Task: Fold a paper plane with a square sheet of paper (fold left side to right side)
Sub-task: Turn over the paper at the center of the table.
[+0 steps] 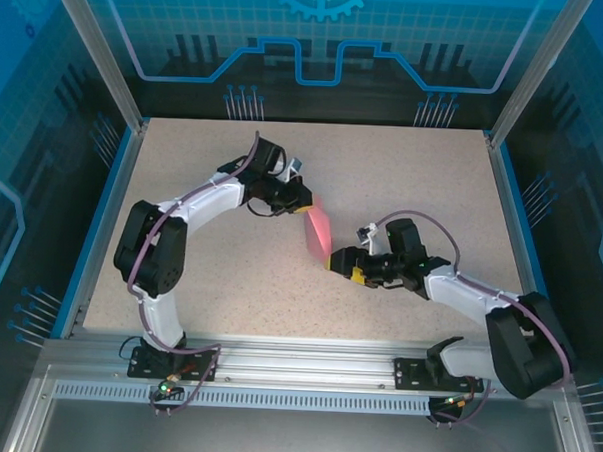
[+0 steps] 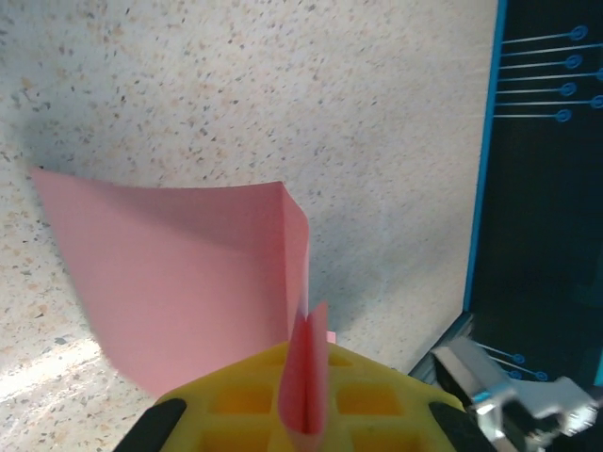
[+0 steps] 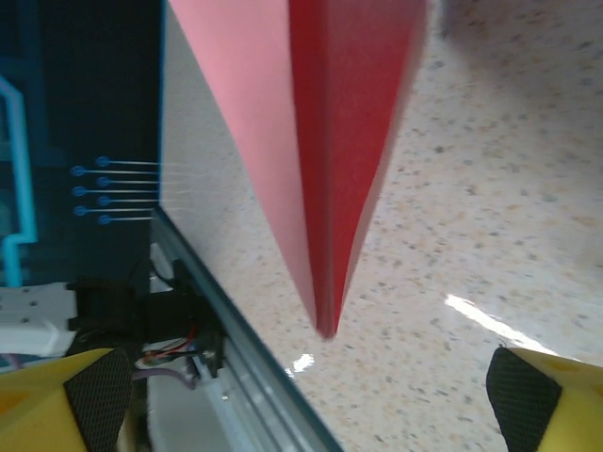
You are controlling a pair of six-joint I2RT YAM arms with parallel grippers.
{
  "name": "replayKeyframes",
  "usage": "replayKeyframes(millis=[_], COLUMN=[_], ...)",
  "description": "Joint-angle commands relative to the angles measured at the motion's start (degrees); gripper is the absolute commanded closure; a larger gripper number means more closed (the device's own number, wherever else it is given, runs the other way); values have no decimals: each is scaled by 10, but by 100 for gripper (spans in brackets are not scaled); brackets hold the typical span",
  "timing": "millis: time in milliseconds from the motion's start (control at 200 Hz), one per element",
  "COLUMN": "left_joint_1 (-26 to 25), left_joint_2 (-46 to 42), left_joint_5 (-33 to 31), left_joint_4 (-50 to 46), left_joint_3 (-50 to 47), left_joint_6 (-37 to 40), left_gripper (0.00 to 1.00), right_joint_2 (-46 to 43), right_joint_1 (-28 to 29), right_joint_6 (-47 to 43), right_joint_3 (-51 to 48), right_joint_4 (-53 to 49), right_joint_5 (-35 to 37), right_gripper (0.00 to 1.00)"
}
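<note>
The left gripper [image 1: 295, 198] is clamped on the sheet of paper [image 1: 318, 230]. In the left wrist view a thin doubled edge of the sheet [image 2: 179, 273] stands pinched between the yellow pads [image 2: 236, 400], and the rest fans away from them, above the table [image 1: 404, 170].

From the left gripper the paper runs diagonally toward the near right. That is its long axis, and it narrows to a folded tip at the end farthest from the left gripper. The right gripper [image 1: 342, 260] waits at that far end with its fingers spread wide. In the right wrist view the tip of the sheet [image 3: 283, 122] points down toward the gap between them without touching either finger [image 3: 94, 395].

The right arm is therefore the one placed to take the free end. I judge it must advance along the paper's axis, toward the left gripper, before it can pinch. Both forearms lie low and reach inward toward the sheet.
</note>
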Motion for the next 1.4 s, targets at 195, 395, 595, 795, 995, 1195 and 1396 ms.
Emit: replayKeyframes(millis=[195, 395, 595, 795, 995, 1195, 1396], left_joint_1=[1, 2, 1, 1, 5, 22, 46], left_joint_2=[-26, -28, -30, -29, -32, -50, -95], left_joint_5=[55, 69, 74, 72, 69, 50, 23], left_joint_4=[27, 41, 35, 32, 30, 1, -21], left_joint_3=[5, -7, -15, -23, -27, -31, -52], left_joint_6=[-46, -58, -49, -41, -32, -1, 25], left_gripper=[93, 93, 93, 93, 87, 66, 44], right_joint_2=[76, 102, 104, 95, 82, 58, 40], right_joint_1=[5, 5, -3, -12, -17, -17, -14], right_joint_6=[108, 146, 131, 98, 85, 29, -43], right_joint_3=[23, 47, 64, 72, 65, 76, 105], right_joint_4=[179, 228, 207, 170, 152, 58, -60], right_joint_5=[-87, -93, -87, -84, -77, -57, -20], right_gripper=[1, 14, 39, 55, 72, 82, 88])
